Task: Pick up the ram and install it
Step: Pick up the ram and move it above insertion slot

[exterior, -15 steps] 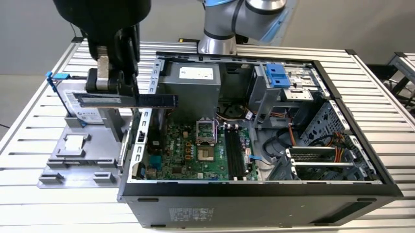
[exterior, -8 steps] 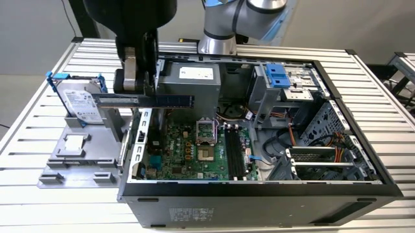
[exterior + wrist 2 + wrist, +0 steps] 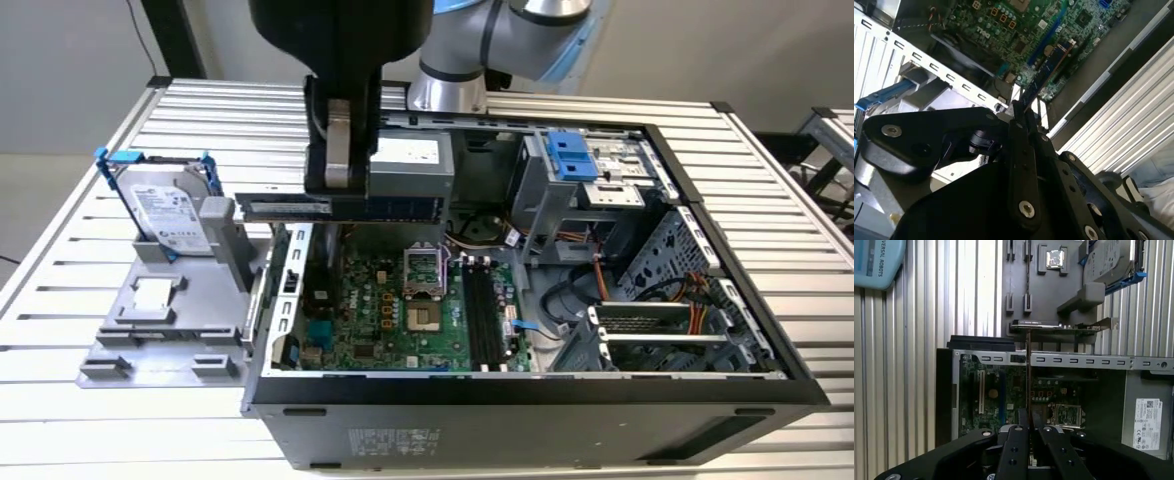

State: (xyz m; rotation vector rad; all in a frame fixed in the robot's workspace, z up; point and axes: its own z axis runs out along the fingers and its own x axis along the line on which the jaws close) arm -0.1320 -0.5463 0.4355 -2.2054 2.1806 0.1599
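Note:
The ram (image 3: 283, 207) is a long thin dark stick held level in the air, over the edge of the open computer case on the exterior view's left. My gripper (image 3: 340, 190) is shut on it from above, near its middle. In both wrist views the ram shows edge-on, as a thin strip (image 3: 1028, 370) (image 3: 1046, 70) running out from between the black fingers (image 3: 1015, 440) (image 3: 1019, 150). Below it lies the green motherboard (image 3: 387, 310), with its long black slots (image 3: 487, 315) further toward the exterior view's right.
The open case (image 3: 534, 390) holds a grey power supply (image 3: 407, 165), cables and a drive cage (image 3: 667, 320). A grey fixture (image 3: 160, 320) at the exterior view's left carries an upright silver hard drive (image 3: 167, 210). All of it rests on a ribbed metal table (image 3: 80, 420).

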